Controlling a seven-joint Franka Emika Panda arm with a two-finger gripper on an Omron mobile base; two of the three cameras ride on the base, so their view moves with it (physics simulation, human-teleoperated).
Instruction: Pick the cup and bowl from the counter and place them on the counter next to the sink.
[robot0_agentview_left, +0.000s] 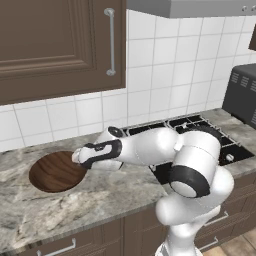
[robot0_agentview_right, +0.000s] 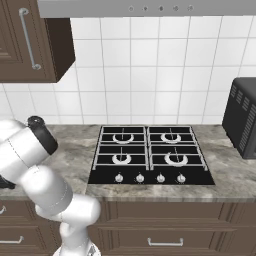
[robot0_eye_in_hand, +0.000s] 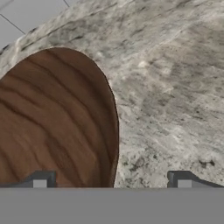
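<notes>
Dark wooden bowl (robot0_agentview_left: 55, 171) sits on the stone desk (robot0_agentview_left: 100, 200). Above its stove-side rim, the end effector (robot0_eye_in_hand: 111, 183) hangs with jaws spread wide and empty, one finger over the bowl and one outside, apparently to pinch the rim.

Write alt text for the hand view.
A wide, shallow dark brown wood-grain bowl sits on the mottled grey-beige stone counter. The open gripper straddles its rim, one of its fingers over the bowl, the other over bare stone.
</notes>
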